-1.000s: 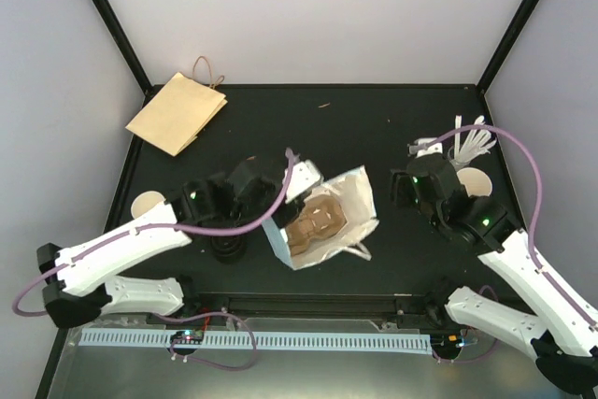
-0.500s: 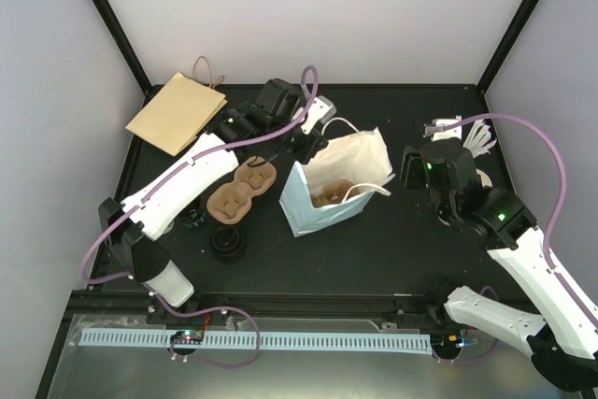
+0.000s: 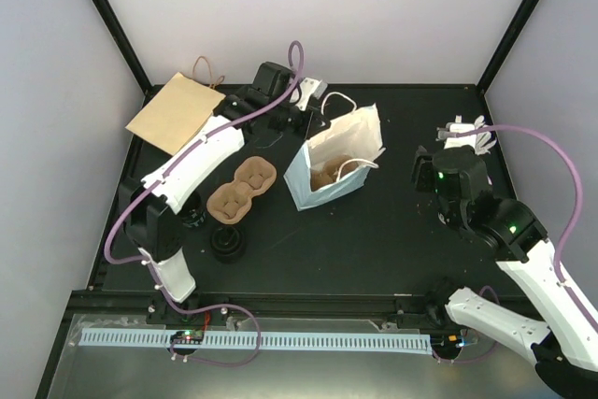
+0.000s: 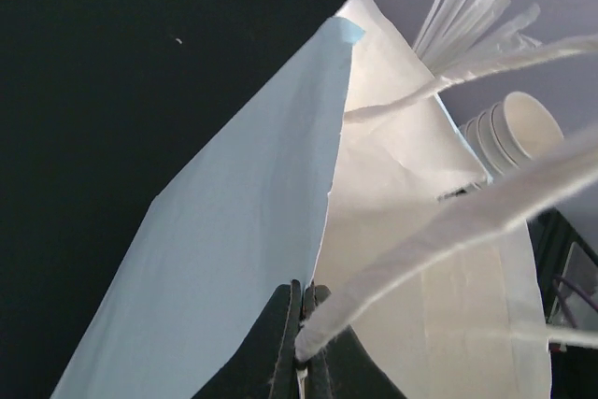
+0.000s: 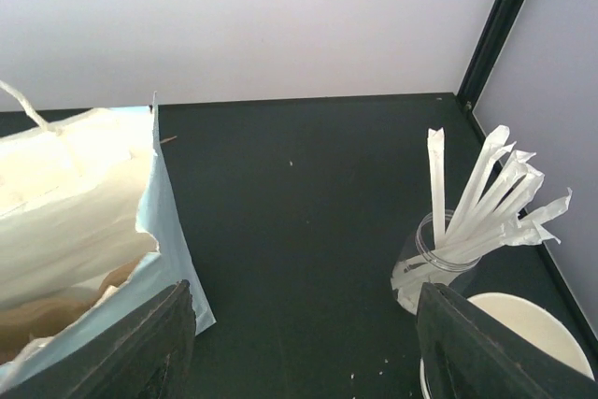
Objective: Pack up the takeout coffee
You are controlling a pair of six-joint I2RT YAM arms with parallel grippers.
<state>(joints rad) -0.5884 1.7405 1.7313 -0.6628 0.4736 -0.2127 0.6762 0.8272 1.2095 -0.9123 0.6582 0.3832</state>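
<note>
Upper centre: your left gripper [image 4: 301, 348] is clamped on the bag's [image 3: 348, 145] rim; hold the mouth open. At mid-right, your right gripper [image 5: 308, 334] has its fingers apart.

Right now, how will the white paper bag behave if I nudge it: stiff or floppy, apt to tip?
Probably floppy: the white paper bag bows and creases where the left gripper pinches it. Likely light and tippy: it is tall, thin paper, with just a brown cup carrier inside.
</note>
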